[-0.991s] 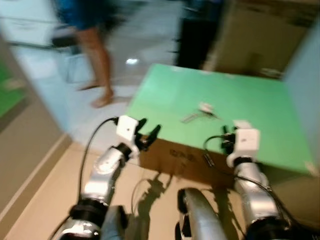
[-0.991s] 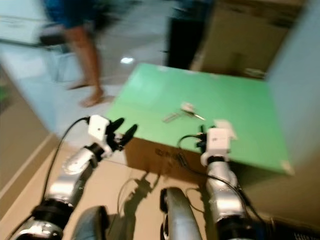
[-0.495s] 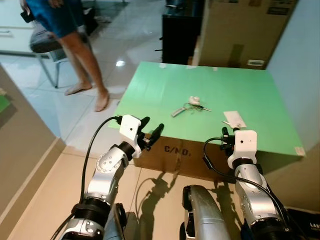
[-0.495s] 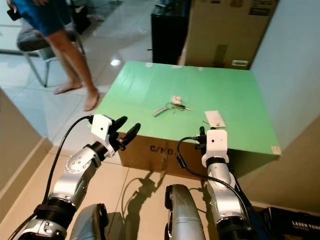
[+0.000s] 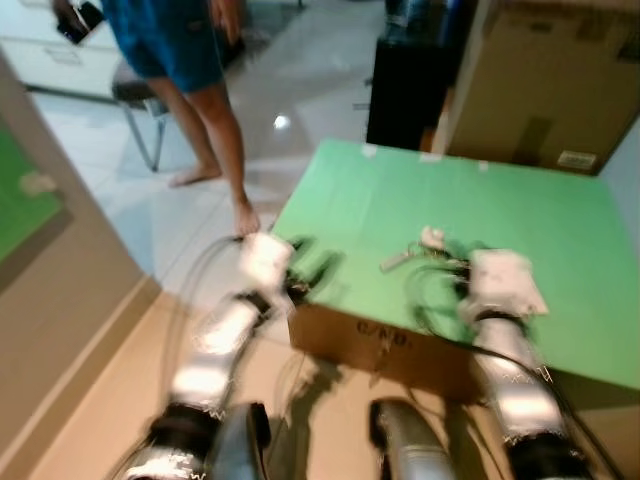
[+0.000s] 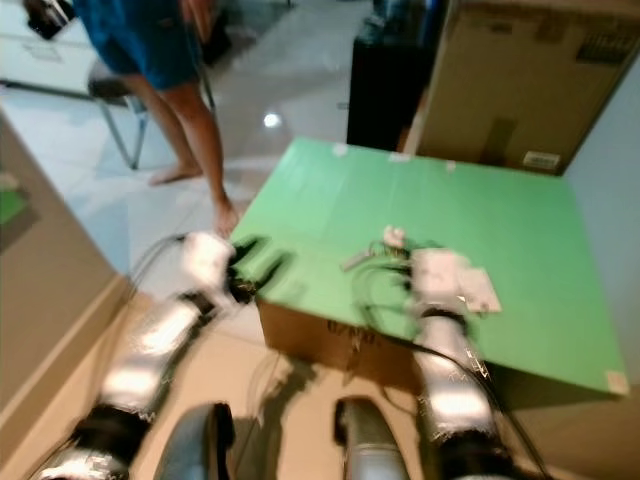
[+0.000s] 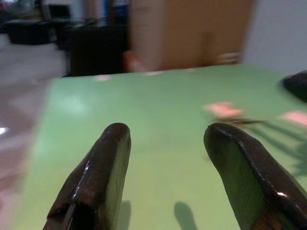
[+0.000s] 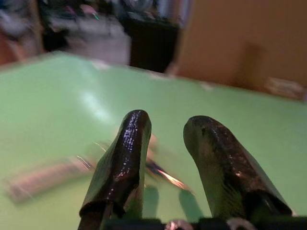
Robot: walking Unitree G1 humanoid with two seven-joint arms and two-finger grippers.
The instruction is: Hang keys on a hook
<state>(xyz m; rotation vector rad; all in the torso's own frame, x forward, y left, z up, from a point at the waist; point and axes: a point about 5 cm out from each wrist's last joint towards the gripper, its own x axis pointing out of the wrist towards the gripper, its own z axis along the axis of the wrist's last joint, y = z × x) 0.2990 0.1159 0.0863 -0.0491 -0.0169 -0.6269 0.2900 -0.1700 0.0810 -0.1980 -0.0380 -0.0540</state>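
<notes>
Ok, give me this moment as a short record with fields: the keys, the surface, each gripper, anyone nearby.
keys: keys lie loose on the green tabletop, near its front half, not held
surface: green tabletop laid on a cardboard box
paper: small white card beside the keys
right gripper: right gripper low over the tabletop, jaws open, aimed at the keys
left gripper: left gripper at the tabletop's front left edge, jaws open, empty
person: person standing on the tiled floor to the left of the table
image quality: head views blurred

Open green tabletop (image 6: 500, 230) around keys (image 6: 375, 250)
</notes>
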